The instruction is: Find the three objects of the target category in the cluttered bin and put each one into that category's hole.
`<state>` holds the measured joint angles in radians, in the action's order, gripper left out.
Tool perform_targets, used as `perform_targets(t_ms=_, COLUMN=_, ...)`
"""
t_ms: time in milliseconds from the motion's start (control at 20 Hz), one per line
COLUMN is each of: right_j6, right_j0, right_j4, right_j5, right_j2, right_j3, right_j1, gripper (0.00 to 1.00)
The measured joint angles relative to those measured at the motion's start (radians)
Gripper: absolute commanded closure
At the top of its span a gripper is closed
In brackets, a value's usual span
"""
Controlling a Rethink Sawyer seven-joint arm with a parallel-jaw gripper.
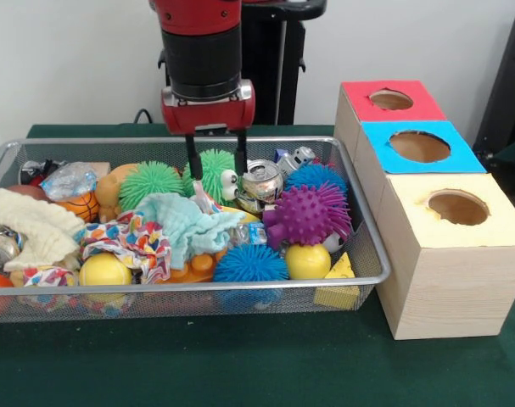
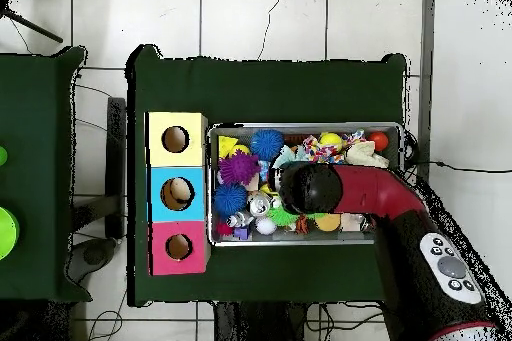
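Note:
The silver wire-mesh bin point(image 1: 189, 287) lies on the green table, full of clutter; it also shows in the overhead view point(image 2: 305, 125). My gripper point(image 1: 217, 174) hangs open over the bin's back middle. Its two black fingers point(image 1: 192, 159) straddle a green spiky ball with eyes point(image 1: 215, 172); I cannot tell whether they touch it. In the overhead view my arm point(image 2: 312, 188) covers the gripper. The red-surround hole point(image 1: 391, 99) tops the farthest wood box to the right of the bin, and shows in the overhead view point(image 2: 179, 247).
The bin holds a second green spiky ball point(image 1: 151, 181), a purple one point(image 1: 308, 214), blue ones point(image 1: 250, 263), a crushed can point(image 1: 262, 181), yellow balls point(image 1: 308, 261) and cloths point(image 1: 185, 222). Blue-surround point(image 1: 419, 146) and yellow-surround point(image 1: 457, 206) holes sit nearer the camera.

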<state>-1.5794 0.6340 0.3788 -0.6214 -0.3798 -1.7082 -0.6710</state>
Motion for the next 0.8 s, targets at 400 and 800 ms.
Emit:
perform_targets(t_ms=400, right_j6=0.000, right_j0=0.027, right_j4=0.041, right_j5=-0.029, right_j2=-0.049, right_j3=0.055, right_j1=0.000, gripper=0.00)
perform_targets(t_ms=800, right_j6=0.000, right_j0=0.030, right_j4=0.066, right_j5=-0.029, right_j2=-0.059, right_j3=0.061, right_j1=0.013, gripper=0.00)
